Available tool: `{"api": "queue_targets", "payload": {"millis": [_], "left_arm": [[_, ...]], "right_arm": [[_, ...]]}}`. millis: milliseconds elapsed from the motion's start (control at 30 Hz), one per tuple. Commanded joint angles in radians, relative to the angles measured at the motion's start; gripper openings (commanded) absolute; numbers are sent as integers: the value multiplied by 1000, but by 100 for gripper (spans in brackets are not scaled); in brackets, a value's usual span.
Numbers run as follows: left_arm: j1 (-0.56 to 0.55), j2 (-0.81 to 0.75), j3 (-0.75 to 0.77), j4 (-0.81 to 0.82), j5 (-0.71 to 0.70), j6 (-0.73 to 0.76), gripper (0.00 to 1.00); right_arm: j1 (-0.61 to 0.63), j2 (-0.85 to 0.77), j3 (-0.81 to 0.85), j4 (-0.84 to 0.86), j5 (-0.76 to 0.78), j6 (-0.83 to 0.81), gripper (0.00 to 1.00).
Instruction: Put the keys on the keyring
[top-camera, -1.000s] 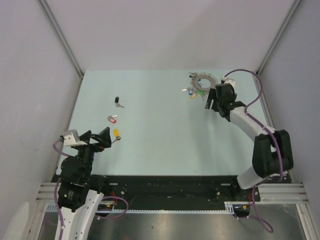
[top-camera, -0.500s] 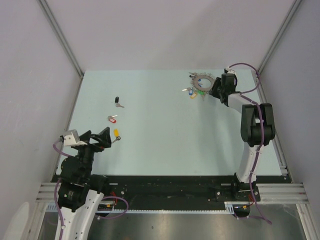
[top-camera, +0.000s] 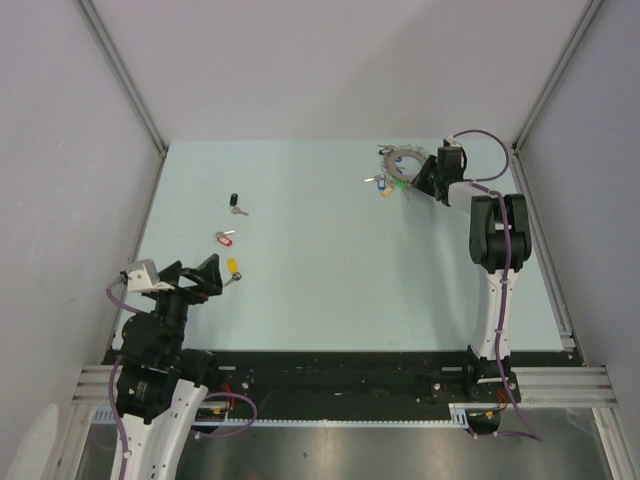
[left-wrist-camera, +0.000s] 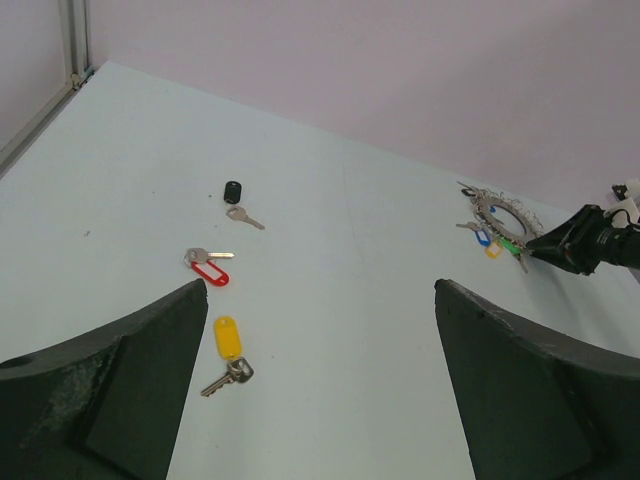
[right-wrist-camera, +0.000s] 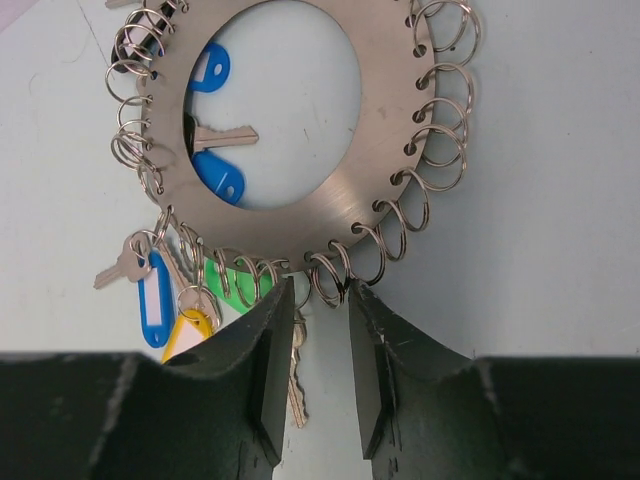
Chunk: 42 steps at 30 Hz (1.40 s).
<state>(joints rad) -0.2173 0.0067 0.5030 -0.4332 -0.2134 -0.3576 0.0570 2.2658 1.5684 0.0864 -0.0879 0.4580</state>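
Observation:
Three keys lie on the pale table at the left: black-headed (top-camera: 235, 203) (left-wrist-camera: 234, 192), red-tagged (top-camera: 224, 237) (left-wrist-camera: 207, 268) and yellow-tagged (top-camera: 232, 268) (left-wrist-camera: 228, 338). My left gripper (top-camera: 195, 275) (left-wrist-camera: 320, 290) hovers wide open just short of the yellow one, holding nothing. The keyring (top-camera: 400, 165) (right-wrist-camera: 385, 120), a flat silvery ring fringed with small split rings and blue, green and orange tags, lies at the far right. My right gripper (top-camera: 425, 185) (right-wrist-camera: 320, 300) is at its near rim, jaws narrowed around a small split ring with a thin gap still showing.
A raised rail (top-camera: 150, 210) borders the table's left edge, and another (top-camera: 540, 230) runs along the right, close behind the right arm. Grey walls enclose the back and sides. A bare silver key (right-wrist-camera: 297, 385) hangs from the ring under the right fingers.
The right arm has stretched forward to the keyring's rim and its jaws have narrowed from wide to a slim gap. The left arm and the three keys have not moved.

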Motion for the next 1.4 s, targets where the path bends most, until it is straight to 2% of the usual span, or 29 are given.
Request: {"api": "queue_targets", "payload": {"millis": [0, 333, 400, 500, 600, 800, 1000, 1233, 1367], "left_arm": [[7, 15, 5, 2, 5, 14, 100], [10, 19, 3, 4, 5, 17, 100], [10, 19, 5, 4, 6, 17, 100], [12, 19, 3, 2, 8, 17, 100], [12, 16, 3, 7, 6, 17, 100], [12, 3, 0, 8, 14, 14, 100], [12, -5, -3, 10, 16, 11, 100], [3, -50, -4, 13, 23, 6, 100], [-2, -54, -4, 11, 25, 5, 100]], "right_arm": [[-5, 12, 41, 21, 16, 33, 33], [-17, 34, 44, 41, -9, 33, 20], [-19, 34, 45, 44, -13, 31, 16], [-19, 25, 33, 42, -10, 33, 4], [-19, -11, -1, 42, -21, 31, 0], [-2, -167, -137, -8, -13, 41, 0], [58, -369, -300, -149, 40, 45, 0], [217, -682, -605, -232, 181, 134, 0], [393, -819, -749, -272, 244, 217, 0]]}}
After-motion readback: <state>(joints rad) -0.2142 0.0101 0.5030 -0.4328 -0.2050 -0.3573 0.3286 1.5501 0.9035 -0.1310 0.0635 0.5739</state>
